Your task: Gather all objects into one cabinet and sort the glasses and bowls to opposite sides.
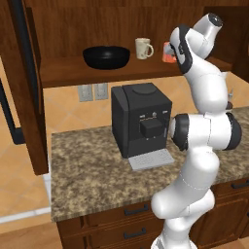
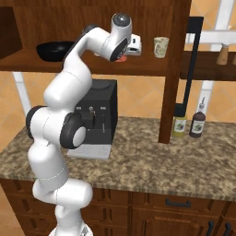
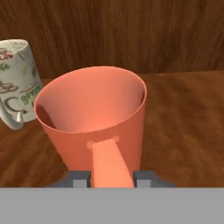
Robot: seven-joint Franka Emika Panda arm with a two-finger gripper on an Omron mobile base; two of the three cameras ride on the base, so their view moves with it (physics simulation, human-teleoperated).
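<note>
Claw (image 3: 111, 177): closed on the handle of the orange mug (image 3: 94, 116).
Orange mug: upright on the cabinet (image 1: 97, 73) shelf.
Cream mug (image 3: 15, 83): beside it, at 10 o'clock.
Bowl (image 1: 106, 57): left on that shelf.

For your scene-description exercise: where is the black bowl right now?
The black bowl sits on the cabinet shelf at its left end in the left base view, left of the cream mug.
</note>
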